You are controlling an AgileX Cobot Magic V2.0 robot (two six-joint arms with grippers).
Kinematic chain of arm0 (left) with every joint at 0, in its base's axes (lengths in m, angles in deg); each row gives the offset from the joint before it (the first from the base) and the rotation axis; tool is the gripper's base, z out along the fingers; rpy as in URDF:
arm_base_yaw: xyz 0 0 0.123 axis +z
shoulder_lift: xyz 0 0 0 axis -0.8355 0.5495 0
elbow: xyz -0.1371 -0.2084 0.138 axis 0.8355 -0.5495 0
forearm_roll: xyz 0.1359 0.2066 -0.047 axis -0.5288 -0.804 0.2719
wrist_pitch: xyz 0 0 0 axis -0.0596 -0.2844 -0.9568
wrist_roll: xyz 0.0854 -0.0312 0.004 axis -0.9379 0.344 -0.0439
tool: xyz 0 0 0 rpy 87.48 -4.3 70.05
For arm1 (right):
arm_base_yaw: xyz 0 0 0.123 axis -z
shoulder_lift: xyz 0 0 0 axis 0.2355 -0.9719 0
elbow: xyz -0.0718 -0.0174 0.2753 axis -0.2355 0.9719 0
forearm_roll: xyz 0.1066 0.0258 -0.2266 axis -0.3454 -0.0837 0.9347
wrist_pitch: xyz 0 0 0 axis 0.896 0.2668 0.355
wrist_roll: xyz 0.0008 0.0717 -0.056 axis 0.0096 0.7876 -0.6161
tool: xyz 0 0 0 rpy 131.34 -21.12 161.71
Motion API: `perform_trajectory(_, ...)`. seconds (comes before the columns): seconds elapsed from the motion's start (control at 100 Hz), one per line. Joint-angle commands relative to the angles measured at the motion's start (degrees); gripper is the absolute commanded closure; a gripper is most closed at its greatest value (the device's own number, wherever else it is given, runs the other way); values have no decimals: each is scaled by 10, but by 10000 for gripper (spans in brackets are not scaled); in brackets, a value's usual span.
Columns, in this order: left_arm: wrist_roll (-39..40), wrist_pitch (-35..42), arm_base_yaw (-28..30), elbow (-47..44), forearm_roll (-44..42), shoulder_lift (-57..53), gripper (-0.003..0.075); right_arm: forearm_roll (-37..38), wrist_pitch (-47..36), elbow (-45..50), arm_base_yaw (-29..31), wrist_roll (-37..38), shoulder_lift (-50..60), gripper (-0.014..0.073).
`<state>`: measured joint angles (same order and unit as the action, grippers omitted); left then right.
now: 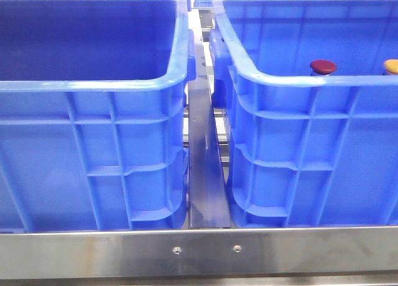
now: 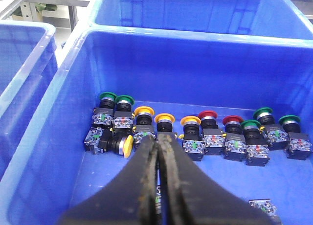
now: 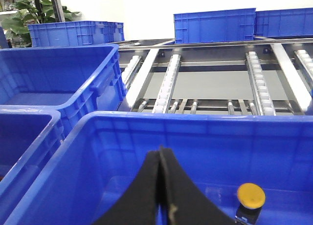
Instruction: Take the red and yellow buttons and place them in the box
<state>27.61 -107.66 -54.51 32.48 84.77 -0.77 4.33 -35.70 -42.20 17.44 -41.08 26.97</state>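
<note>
Several push buttons stand in a row on the floor of a blue crate [image 2: 58, 137] in the left wrist view. Among them are red buttons [image 2: 208, 115] and yellow buttons [image 2: 165, 119]. My left gripper [image 2: 159, 138] is shut and empty, its tips just short of that row. Over in the right-hand blue box [image 1: 298, 81], one red button [image 1: 323, 66] and one yellow button [image 1: 392, 66] show above the rim. My right gripper [image 3: 160, 150] hangs shut and empty, short of that box. Neither gripper appears in the front view.
Green buttons [image 2: 107, 96] stand at both ends of the row, and one yellow button [image 2: 128, 146] lies on its side. The left crate [image 1: 93, 81] shows no contents from the front. More blue crates [image 3: 73, 32] and a roller conveyor [image 3: 257, 83] lie beyond.
</note>
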Motion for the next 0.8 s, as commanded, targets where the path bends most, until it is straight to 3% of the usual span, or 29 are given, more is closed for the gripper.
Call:
perform_trajectory(0.0, 1, 46, 0, 16, -1, 4, 739, -5, 2, -15, 2, -4, 3, 662)
perform_trajectory(0.49, 1, 46, 0, 14, -1, 4, 739, -5, 2, -15, 2, -4, 3, 662)
perform_trajectory(0.79, 1, 147, -16, -69, -20, -35, 739, -5, 2, -15, 2, -4, 3, 662)
